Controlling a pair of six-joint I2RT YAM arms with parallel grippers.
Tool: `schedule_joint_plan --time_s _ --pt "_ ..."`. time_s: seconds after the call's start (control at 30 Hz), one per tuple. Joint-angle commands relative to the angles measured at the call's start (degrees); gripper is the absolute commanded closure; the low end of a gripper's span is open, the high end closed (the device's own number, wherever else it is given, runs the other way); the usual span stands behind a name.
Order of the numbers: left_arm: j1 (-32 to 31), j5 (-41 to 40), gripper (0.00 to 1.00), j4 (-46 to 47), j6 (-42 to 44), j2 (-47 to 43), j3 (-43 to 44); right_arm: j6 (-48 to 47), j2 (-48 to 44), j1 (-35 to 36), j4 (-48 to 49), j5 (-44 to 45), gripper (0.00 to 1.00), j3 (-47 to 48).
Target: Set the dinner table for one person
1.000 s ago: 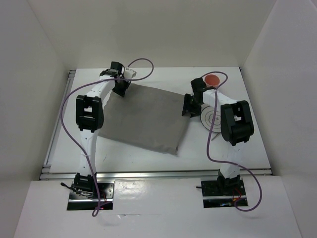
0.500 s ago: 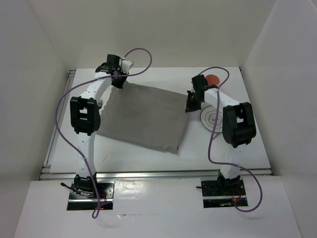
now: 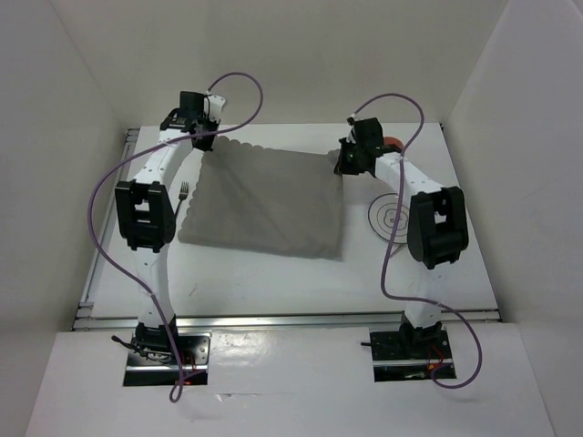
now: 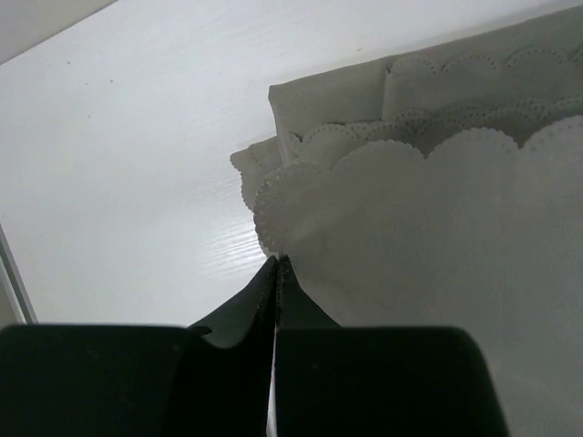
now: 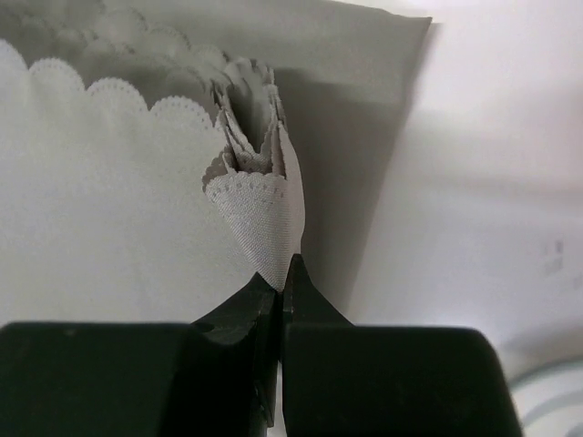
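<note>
The grey scallop-edged cloth mat lies spread on the white dinner table. My left gripper is shut on the mat's far left corner. In the left wrist view the left gripper pinches the scalloped edge of the mat, which is folded over in layers there. My right gripper is shut on the far right corner. In the right wrist view the right gripper holds a bunched, cone-shaped fold of the mat.
A small fork lies just off the mat's left edge. A white plate with ringed markings sits right of the mat, under the right arm. A red round thing shows behind the right wrist. Metal rails edge the table.
The right gripper has shut on the mat's far right corner. Both grippers moved toward the far edge, drawing the mat out squarer. The fork now shows beside the left arm.
</note>
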Motion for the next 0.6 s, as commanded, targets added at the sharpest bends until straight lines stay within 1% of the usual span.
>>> schedule_joint_plan --time_s 0.0,0.03,0.13,0.23,0.27,0.3,0.33,0.37,0.4,0.43,0.5,0.53,0.57 --pt "0.98 -2.75 1.0 2.94 -0.94 0.56 -0.65 -2.24 5.58 0.04 3.07 2.08 1.0 6.37" --pt "0.98 -2.75 1.0 3.73 -0.94 0.57 -1.27 -2.24 7.15 0.04 3.94 2.86 1.0 7.08" --pt "0.98 -6.08 1.0 5.4 -2.16 1.63 -2.86 -3.38 7.87 0.56 7.44 4.27 1.0 8.41" --pt "0.98 -7.84 1.0 7.77 -2.17 1.63 -4.26 -4.79 7.87 0.56 10.62 3.23 1.0 8.41" --pt "0.98 -7.85 1.0 8.3 -2.17 1.63 -4.26 -5.31 9.53 0.56 10.63 2.52 0.91 9.19" --pt "0.98 -7.85 1.0 8.3 -2.17 2.32 -4.26 -5.32 10.93 0.56 9.41 2.52 0.76 12.59" --pt "0.98 -8.54 1.0 7.09 -2.17 3.9 -2.96 -5.32 12.6 0.56 7.31 1.91 0.51 15.23" --pt "0.98 -9.07 1.0 6.12 -2.17 4.87 -0.51 -5.84 15.49 1.17 2.85 2.6 0.15 17.78" --pt "0.98 -10.82 1.0 4.19 -2.78 5.84 0.65 -6.37 16.21 1.79 0.98 4.43 0.11 21.73" --pt "0.98 -12.05 1.0 3.48 -3.31 6.45 1.44 -6.89 16.22 2.4 -0.17 8.89 0.11 22.55" --pt "0.98 -14.77 1.0 2.25 -4.01 7.68 2.68 -7.95 13.77 4.51 -0.71 12.78 0.1 21.95" --pt "0.98 -14.79 1.0 1.54 -4.01 7.69 2.68 -7.95 12.37 5.21 -1.23 14.1 0.1 21.24" --pt "0.98 -15.31 1.0 1.54 -4.62 7.69 2.68 -7.95 8.79 5.92 -1.85 14.9 0.1 20.19"
